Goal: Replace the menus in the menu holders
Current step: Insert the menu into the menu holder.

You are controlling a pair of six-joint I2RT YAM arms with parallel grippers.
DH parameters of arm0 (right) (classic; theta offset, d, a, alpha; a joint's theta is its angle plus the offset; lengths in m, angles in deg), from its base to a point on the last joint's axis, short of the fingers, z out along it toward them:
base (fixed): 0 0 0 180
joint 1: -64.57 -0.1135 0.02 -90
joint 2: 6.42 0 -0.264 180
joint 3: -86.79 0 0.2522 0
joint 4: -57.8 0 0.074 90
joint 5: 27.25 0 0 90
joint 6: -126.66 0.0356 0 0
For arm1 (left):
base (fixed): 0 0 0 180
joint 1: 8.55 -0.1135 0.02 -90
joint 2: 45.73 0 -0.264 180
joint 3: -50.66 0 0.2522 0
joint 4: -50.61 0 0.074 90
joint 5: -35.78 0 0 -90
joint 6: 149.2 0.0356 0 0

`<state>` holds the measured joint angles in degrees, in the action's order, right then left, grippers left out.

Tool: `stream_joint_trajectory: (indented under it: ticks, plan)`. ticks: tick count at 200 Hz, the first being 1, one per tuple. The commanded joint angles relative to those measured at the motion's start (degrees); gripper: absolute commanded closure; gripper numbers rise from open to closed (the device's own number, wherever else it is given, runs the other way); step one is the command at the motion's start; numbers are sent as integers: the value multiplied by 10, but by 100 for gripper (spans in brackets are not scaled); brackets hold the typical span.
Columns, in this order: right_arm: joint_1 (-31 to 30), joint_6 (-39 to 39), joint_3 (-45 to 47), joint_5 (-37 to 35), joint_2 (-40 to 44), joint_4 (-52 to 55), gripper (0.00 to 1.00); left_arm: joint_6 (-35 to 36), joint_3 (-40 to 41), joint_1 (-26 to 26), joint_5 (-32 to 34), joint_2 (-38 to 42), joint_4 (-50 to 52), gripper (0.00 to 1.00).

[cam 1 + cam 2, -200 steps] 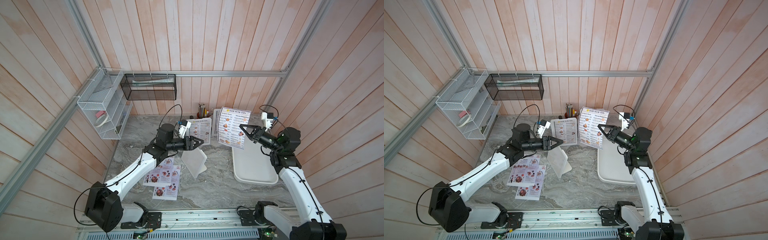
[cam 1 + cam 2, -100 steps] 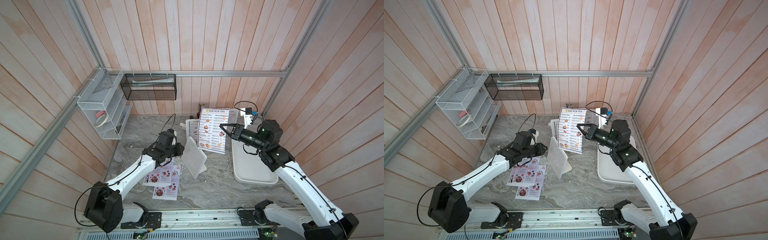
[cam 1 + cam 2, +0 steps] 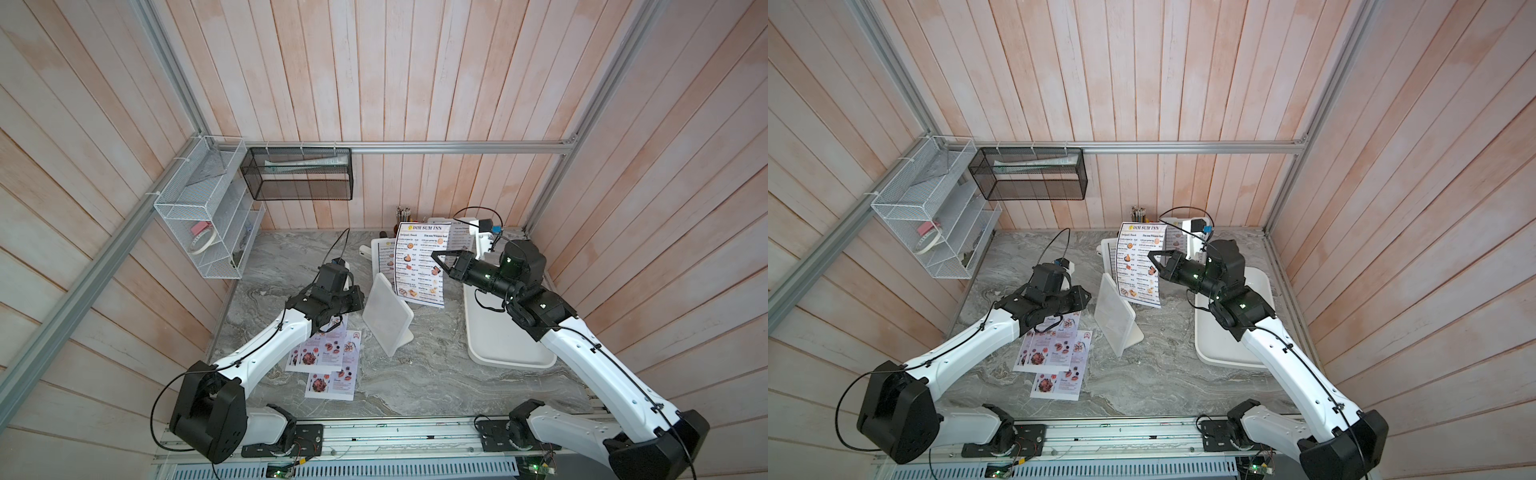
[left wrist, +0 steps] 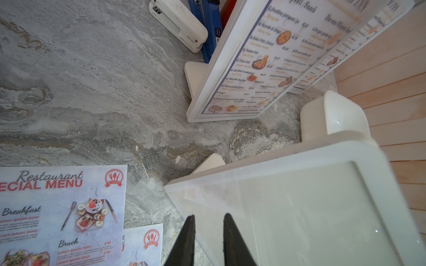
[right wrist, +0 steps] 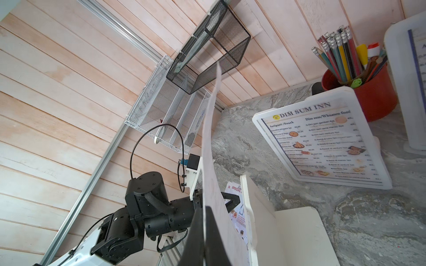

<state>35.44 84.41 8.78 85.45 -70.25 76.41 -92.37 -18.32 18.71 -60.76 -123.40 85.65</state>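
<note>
**A:** What's leftmost on the grey marbled bench (image 3: 415, 386)?

**B:** Red-titled "Special Menu" paper sheets (image 3: 324, 353), flat and overlapping toward the left edge, with bare bench behind them.

**A:** And the left gripper (image 4: 209, 216)?

**B:** Its fingers are parted by the side rim of the empty white plastic menu holder (image 3: 386, 318), which stands tilted mid-bench.

**A:** Further right?

**B:** The right gripper (image 3: 438, 261) is clamped on a blue-bordered "Dim Sum Inn" sheet (image 3: 422, 266). The sheet hangs upright near that holder's top edge, in front of a filled white holder (image 5: 322, 142) by the back edge.

**A:** Any room?

**B:** There's open bench between the empty holder and the shallow white tray (image 3: 498, 353) along the right edge.
</note>
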Motion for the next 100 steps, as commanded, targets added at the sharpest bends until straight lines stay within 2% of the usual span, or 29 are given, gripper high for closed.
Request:
stream_joint_trajectory:
  ticks: [1,100]
  plan:
    - [-3,-7,-17,-20,16,5,100,6,9,-3,7,1,-2,76]
    - [-2,3,7,-16,37,22,100,4,9,-3,7,5,-1,76]
